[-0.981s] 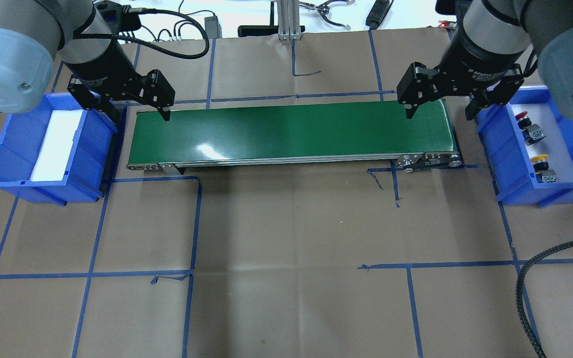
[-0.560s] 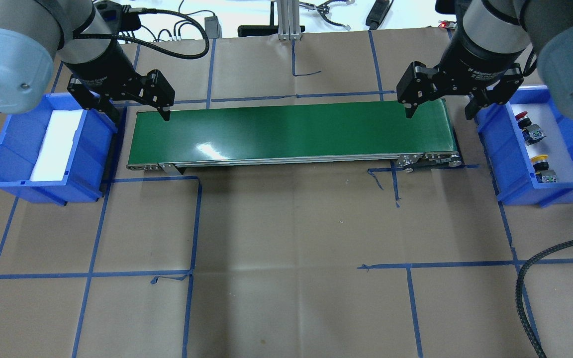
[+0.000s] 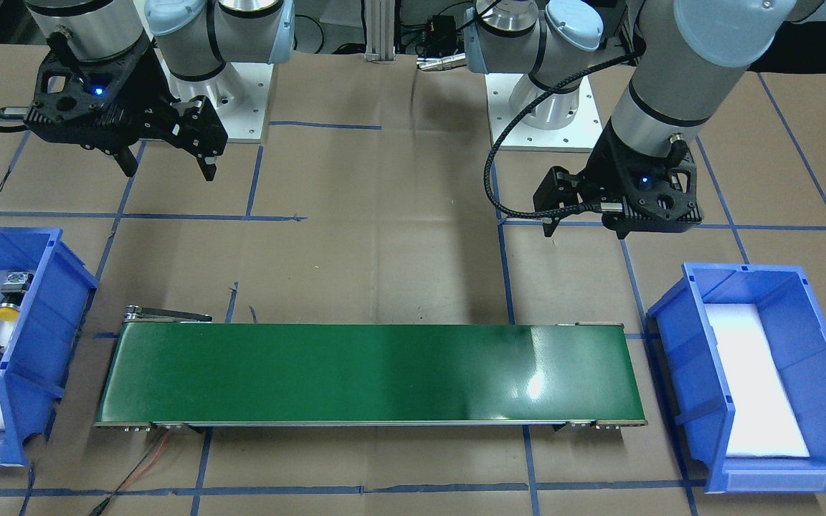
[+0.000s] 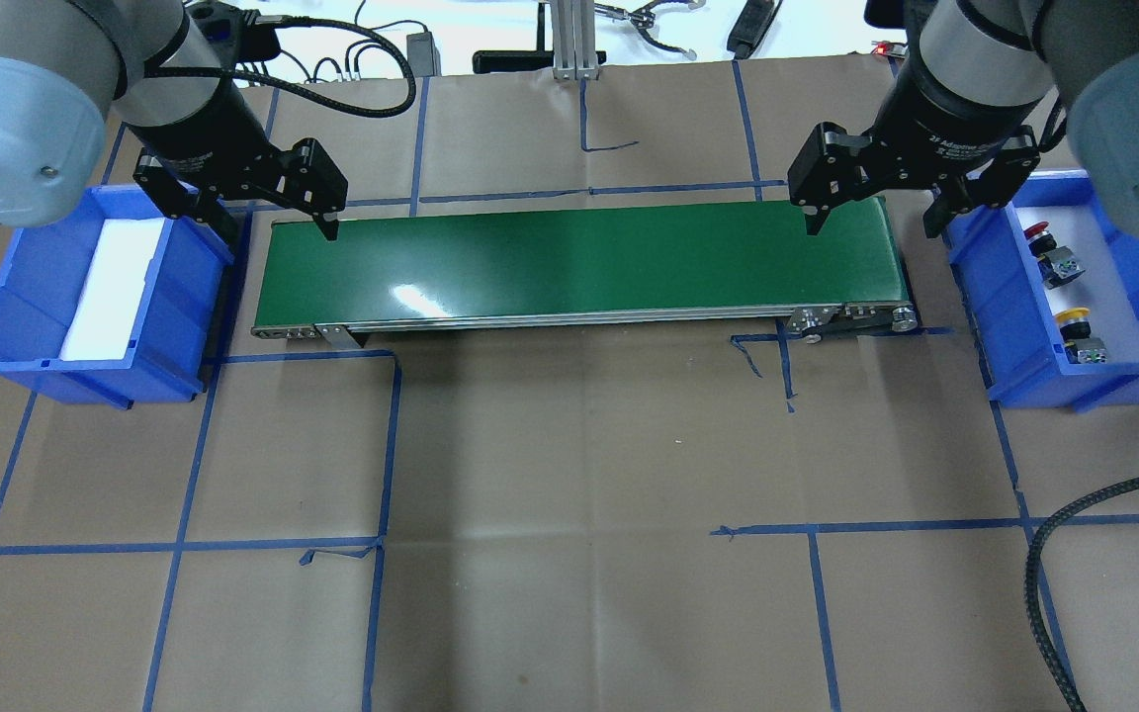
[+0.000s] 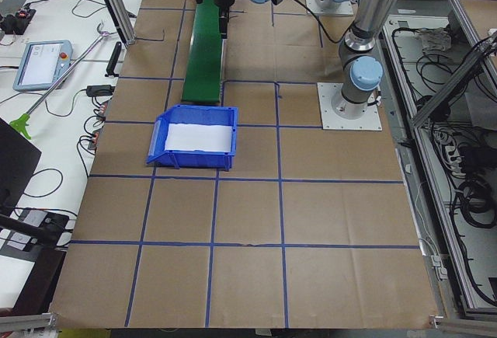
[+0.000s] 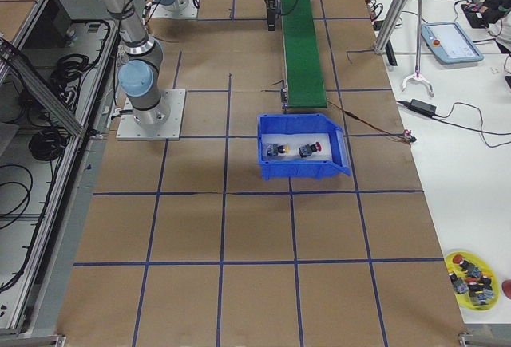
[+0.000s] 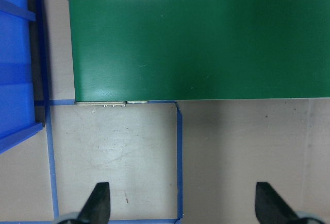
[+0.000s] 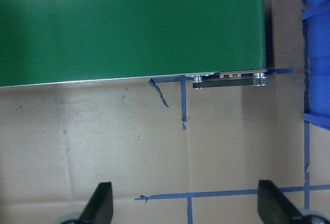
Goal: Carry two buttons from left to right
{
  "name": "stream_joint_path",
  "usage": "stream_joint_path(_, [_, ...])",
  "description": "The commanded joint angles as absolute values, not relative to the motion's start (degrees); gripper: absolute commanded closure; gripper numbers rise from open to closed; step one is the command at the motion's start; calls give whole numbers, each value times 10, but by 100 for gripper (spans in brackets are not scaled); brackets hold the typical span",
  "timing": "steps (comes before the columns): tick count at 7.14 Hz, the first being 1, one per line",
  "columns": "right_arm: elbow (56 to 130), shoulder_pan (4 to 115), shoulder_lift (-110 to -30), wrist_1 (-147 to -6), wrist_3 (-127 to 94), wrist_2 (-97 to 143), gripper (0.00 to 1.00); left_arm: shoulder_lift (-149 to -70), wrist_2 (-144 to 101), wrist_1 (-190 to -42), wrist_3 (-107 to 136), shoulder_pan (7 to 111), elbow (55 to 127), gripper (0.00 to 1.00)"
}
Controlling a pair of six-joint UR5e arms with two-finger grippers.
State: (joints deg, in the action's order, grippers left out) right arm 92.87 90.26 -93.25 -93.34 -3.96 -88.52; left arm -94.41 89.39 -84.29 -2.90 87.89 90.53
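Red button (image 4: pixel 1044 245), yellow button (image 4: pixel 1077 331) in right bin (image 4: pixel 975 297), just right of my right end effector (image 4: pixel 871 225), caps pointing away; it gapes wide, empty, as does far-off left end effector (image 4: pixel 280 225)

Two cams look down from opposite sides of the brown paper-covered bench (image 4: pixel 579 445), two more from its ends, and the wrist cams hang close overhead. All of them catch the green conveyor belt (image 4: pixel 579 262).
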Motion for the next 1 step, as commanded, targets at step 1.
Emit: stream_joint_path(1, [929, 903, -933, -934, -40, -885, 0, -944, 894, -843, -28, 879, 905, 0])
